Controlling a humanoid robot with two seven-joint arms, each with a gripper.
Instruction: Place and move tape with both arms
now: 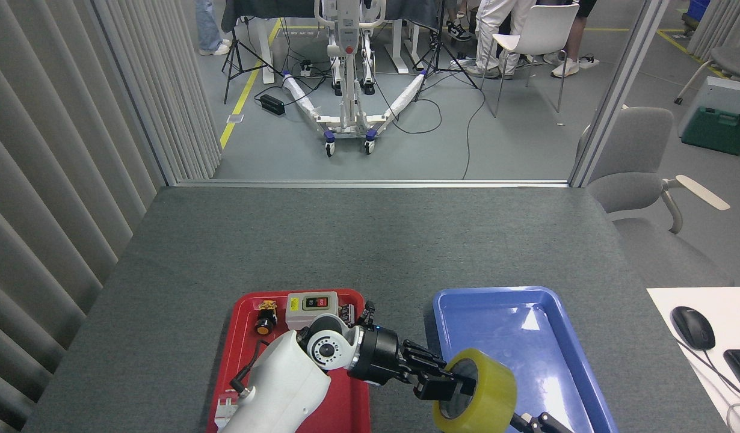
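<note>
while left fingers clamp tape over blue tray, right fingers unclear.

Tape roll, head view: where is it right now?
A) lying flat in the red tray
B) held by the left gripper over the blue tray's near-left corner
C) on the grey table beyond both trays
B: the left gripper grips the tape roll at its core, over the blue tray.

A translucent yellow roll of packing tape is showing a dark grey core; a glossy red plastic tray and a glossy blue plastic tray are lying on speckled grey felt tabletop.
</note>
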